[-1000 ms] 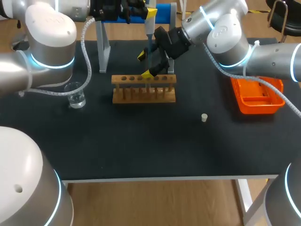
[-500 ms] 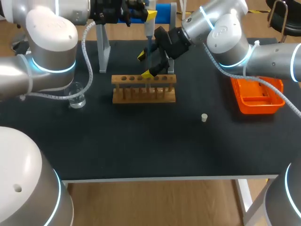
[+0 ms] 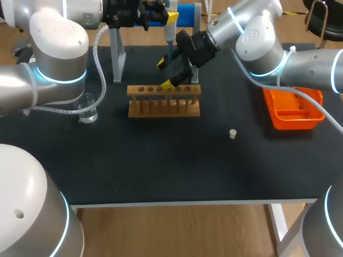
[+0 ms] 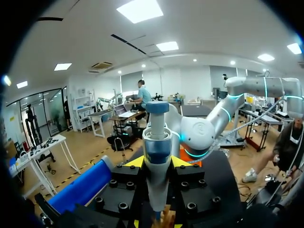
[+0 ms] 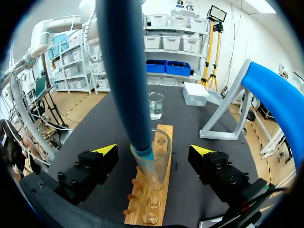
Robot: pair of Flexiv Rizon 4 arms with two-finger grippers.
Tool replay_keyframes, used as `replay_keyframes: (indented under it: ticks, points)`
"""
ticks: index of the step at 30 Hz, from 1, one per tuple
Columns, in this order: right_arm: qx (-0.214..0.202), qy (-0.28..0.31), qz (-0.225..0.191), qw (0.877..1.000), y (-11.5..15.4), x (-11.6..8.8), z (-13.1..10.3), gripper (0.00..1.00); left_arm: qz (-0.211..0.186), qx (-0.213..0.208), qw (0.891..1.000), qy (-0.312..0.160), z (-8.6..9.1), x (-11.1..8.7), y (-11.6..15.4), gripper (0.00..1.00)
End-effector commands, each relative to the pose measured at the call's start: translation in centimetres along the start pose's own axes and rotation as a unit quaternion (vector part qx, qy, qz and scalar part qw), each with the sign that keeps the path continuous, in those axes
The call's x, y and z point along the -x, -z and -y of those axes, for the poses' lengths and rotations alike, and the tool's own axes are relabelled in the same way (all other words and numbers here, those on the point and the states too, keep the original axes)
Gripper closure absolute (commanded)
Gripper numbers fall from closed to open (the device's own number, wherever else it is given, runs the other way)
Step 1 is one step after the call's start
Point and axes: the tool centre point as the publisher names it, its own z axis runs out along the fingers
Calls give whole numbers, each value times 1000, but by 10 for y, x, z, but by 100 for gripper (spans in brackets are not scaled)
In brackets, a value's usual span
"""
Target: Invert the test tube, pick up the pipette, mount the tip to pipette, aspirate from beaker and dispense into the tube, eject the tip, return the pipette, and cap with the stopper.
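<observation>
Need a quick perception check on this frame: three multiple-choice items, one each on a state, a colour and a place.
1. How is the right claw?
A) shut on a cap
B) open, its fingers either side of the clear glass test tube standing in the wooden rack
C) shut on the rack

2. What colour is the plastic tray?
A) orange
B) green
C) white

3. Where is the small white stopper?
A) in the tray
B) in the tube's mouth
C) loose on the black table

Answers: B, the yellow tips stand clear of the tube on both sides; A, plainly orange in the head view; C, it lies alone between rack and tray.
</observation>
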Motion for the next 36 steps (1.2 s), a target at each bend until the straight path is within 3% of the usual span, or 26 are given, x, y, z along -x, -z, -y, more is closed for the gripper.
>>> replay_keyframes:
  ticks: [1, 36]
  points:
    - [-1, 0, 0, 1000, 1, -1, 0, 0, 0, -2, 1000, -1, -1, -1, 0, 100]
    - [-1, 0, 0, 1000, 1, -1, 0, 0, 1, -3, 1000, 2, -2, -1, 1, 100]
